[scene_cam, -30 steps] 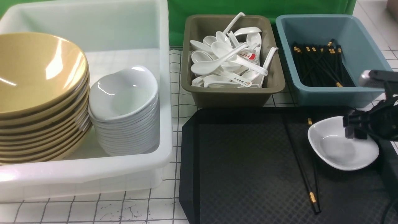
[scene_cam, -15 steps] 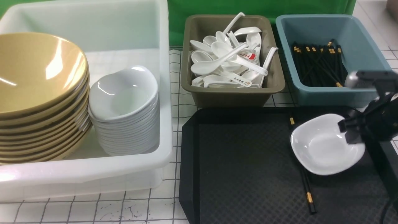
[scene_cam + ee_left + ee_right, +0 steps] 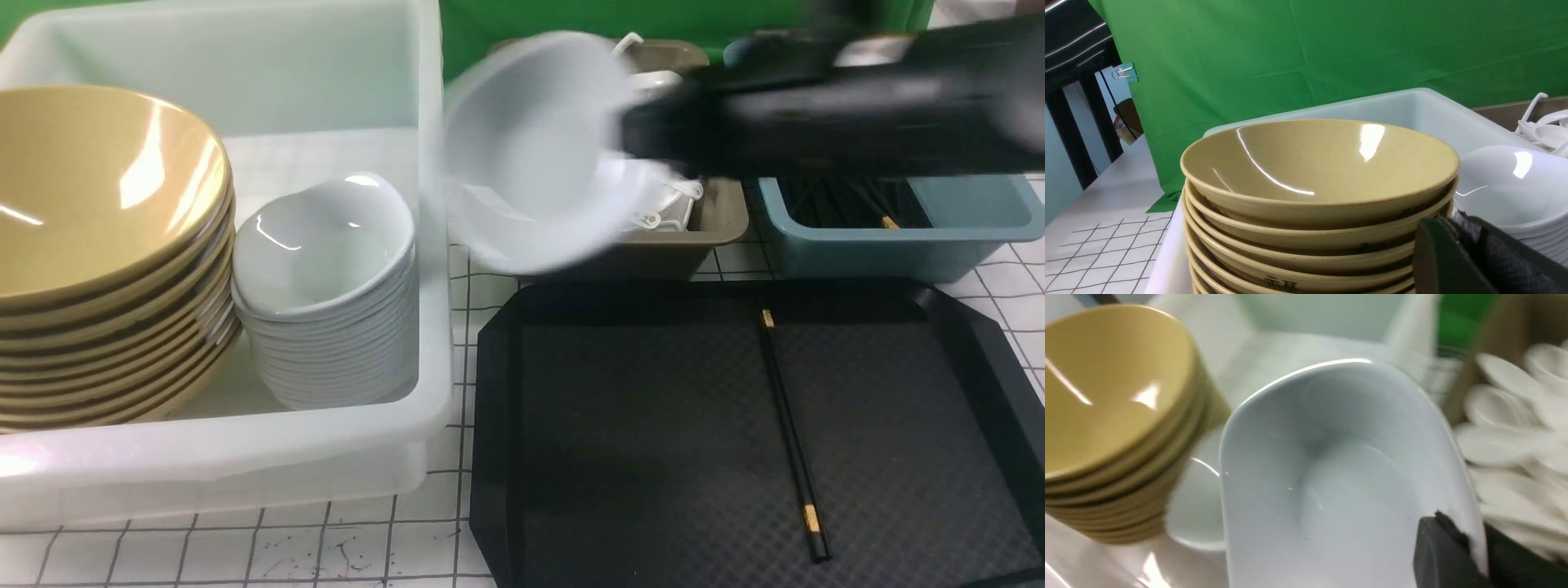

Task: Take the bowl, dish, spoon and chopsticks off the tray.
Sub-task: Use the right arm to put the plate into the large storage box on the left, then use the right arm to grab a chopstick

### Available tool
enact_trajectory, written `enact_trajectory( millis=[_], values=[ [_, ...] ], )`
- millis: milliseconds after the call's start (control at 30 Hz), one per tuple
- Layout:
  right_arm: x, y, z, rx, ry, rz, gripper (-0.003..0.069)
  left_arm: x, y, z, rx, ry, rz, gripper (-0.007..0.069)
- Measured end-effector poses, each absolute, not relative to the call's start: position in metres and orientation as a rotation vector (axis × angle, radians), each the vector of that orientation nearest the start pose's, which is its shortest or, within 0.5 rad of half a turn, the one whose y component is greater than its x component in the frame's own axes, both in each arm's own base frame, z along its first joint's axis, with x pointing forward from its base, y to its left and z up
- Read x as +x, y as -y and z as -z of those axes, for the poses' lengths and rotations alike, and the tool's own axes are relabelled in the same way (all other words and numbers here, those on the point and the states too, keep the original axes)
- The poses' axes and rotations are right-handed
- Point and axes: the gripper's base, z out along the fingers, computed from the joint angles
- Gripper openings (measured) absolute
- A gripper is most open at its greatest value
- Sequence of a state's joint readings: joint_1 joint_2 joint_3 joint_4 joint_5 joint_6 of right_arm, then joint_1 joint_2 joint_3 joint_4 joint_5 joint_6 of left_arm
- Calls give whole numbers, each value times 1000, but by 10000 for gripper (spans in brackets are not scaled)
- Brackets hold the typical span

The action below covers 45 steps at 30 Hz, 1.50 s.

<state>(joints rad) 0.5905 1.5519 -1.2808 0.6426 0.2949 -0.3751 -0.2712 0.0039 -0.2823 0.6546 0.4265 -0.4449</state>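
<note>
Up over the far middle of the surface (image 3: pixel 326 547), the right hand (image 3: pixel 1478 555) is clamped on the rim of the small glossy white rounded-square dish (image 3: pixel 531 147). Looks light and stiff but slick and chippable, so a rim pinch seems right.

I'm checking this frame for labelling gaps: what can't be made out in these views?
Front view: motion blur smears the right gripper and the dish it carries; jaws indistinct.
Front view: dish and right arm hide most of the olive tub and its spoons.
Front view: the chopsticks on the tray are too thin to tell one stick from two.
Left wrist view: the left gripper is cut off by the frame edge; the front view lacks it.
</note>
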Motion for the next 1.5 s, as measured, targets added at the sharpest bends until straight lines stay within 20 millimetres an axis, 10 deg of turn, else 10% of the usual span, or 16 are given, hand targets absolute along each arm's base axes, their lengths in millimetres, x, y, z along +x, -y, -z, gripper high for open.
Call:
enact_trajectory(
  millis=[233, 467, 600, 767, 933, 1100, 1500],
  values=[
    [332, -288, -320, -558, -2020, -765, 120, 37, -14, -274, 136, -1549, -115, -13],
    [340, -297, -326, -601, -2030, -790, 358, 37, -14, -274, 135, -1550, -115, -13],
    [332, -268, -347, -691, -2087, -718, 426, 37, -14, -274, 135, -1550, -115, -13],
    [328, -181, -344, -617, -2422, -320, 438, 37, -14, -274, 135, -1551, -114, -13],
    [307, -109, -259, -450, -2770, -28, 440, 37, -14, -274, 135, -1551, -114, -13],
    [286, -103, -195, -354, -2864, -106, 438, 37, -14, -274, 135, -1550, -114, -13],
    [294, -105, -161, -415, -2893, -77, 283, 37, -14, -274, 135, -1548, -112, -13]
  ],
)
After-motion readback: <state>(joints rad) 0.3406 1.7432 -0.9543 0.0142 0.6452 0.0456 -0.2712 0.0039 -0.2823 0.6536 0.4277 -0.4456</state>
